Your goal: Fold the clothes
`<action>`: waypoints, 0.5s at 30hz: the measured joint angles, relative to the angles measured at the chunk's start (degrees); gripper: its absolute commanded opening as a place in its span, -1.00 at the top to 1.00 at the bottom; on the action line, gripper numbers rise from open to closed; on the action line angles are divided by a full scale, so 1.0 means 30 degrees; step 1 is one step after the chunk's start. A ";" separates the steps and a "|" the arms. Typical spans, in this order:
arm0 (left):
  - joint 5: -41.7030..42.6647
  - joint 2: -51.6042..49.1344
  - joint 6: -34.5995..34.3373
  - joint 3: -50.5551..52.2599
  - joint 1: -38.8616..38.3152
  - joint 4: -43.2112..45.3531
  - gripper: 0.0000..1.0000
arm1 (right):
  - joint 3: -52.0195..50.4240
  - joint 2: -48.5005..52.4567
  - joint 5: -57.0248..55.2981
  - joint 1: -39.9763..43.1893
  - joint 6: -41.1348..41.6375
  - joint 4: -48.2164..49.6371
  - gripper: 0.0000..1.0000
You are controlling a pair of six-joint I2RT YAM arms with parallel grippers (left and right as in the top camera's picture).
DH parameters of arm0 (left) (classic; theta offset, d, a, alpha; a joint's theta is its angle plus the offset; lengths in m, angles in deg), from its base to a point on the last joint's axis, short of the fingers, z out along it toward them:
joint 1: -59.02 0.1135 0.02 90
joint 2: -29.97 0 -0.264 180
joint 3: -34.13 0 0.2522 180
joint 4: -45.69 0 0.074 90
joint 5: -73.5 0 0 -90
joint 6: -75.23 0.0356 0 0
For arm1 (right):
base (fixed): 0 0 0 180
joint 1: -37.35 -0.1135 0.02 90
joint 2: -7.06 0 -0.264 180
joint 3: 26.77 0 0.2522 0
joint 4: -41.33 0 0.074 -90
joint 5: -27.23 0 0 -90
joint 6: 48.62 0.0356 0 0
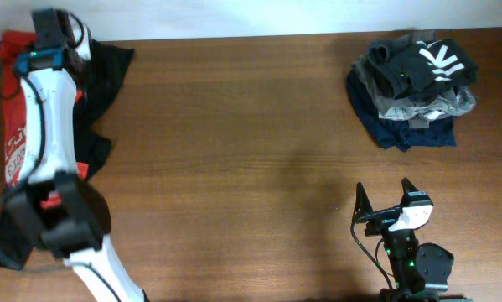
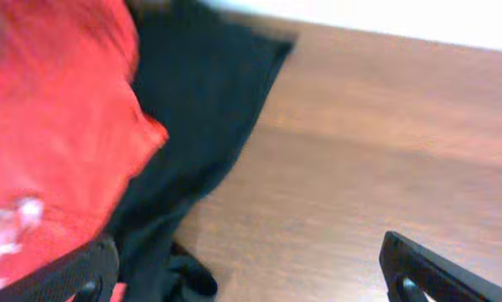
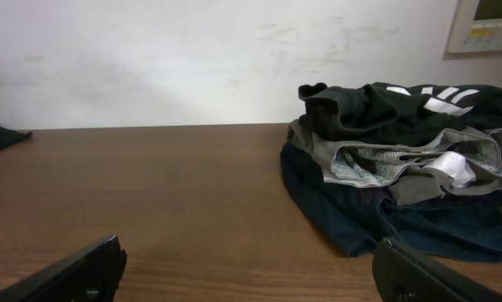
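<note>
A red garment (image 1: 16,126) with white print and a plain black garment (image 1: 104,71) lie crumpled at the table's far left; both also show in the left wrist view, red (image 2: 49,143) and black (image 2: 200,109). My left gripper (image 1: 62,25) hovers over them, open and empty (image 2: 251,277). A pile at the back right holds a black garment with white marks (image 1: 422,63), a grey one (image 1: 418,105) and a navy one (image 1: 401,130). My right gripper (image 1: 385,200) is open and empty near the front edge, and the pile (image 3: 401,159) lies ahead of it to the right (image 3: 251,273).
The brown wooden table (image 1: 251,151) runs between the two heaps. A white wall (image 3: 192,59) stands behind its back edge. The left arm (image 1: 45,159) lies across the red garment. The right arm's base (image 1: 422,264) sits at the front right.
</note>
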State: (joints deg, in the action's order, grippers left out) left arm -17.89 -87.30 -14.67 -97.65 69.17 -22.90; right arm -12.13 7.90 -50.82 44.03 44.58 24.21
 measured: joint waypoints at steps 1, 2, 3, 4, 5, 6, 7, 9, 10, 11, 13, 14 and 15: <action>-0.0240 0.0954 0.0007 -0.0007 -0.0262 -0.0015 -0.98 | -0.0007 0.0000 0.0000 0.0000 0.0007 0.0000 -0.97; -0.0401 0.1953 0.0007 -0.0007 -0.0517 0.0000 -0.98 | -0.0007 0.0000 0.0000 0.0000 0.0000 0.0000 -0.97; -0.0539 0.2951 0.0007 -0.0036 -0.0750 0.0036 -0.98 | -0.0007 0.0000 0.0000 0.0000 0.0000 0.0000 -0.97; -0.0656 0.3891 0.0000 -0.0102 -0.0918 0.0066 -0.98 | -0.0007 0.0000 0.0000 0.0000 0.0000 0.0007 -0.98; -0.0707 0.4605 0.0000 -0.0189 -0.1005 0.0109 -0.98 | -0.0007 0.0000 0.0000 0.0000 0.0000 0.0000 -0.97; -0.0743 0.5187 0.0000 -0.0255 -0.1035 0.0153 -0.98 | -0.0007 0.0000 0.0000 0.0000 0.0000 0.0000 -0.97; -0.0765 0.5719 0.0000 -0.0277 -0.1027 0.0204 -0.98 | -0.0007 0.0000 0.0000 0.0000 -0.0007 0.0000 -0.97; -0.0699 0.6594 0.0000 -0.0277 -0.1013 0.0197 -0.98 | -0.0007 0.0000 0.0000 0.0000 -0.0007 0.0000 -0.97; -0.0656 0.6863 0.0000 -0.0270 -0.0998 0.0197 -0.98 | -0.0007 0.0000 0.0000 0.0000 -0.0007 0.0000 -0.97; -0.0554 0.7140 0.0000 -0.0240 -0.0991 0.0204 -0.98 | -0.0007 0.0000 0.0000 0.0000 0.0000 0.0000 -0.97; -0.0379 0.7766 -0.0066 0.0240 -0.0991 0.0474 -0.98 | -0.0007 0.0000 0.0000 0.0000 0.0007 0.0000 -0.97; -0.0262 0.8153 -0.0073 0.0692 -0.0991 0.0809 -0.98 | -0.0007 0.0000 0.0000 0.0000 0.0000 0.0007 -0.97; -0.0168 0.8706 -0.0124 0.1392 -0.0998 0.1494 -0.98 | -0.0007 0.0000 0.0000 0.0000 0.0000 0.0007 -0.97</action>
State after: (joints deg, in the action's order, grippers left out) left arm -18.39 -61.18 -15.04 -93.48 66.18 -18.41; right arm -12.15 7.90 -50.82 44.03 44.58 24.23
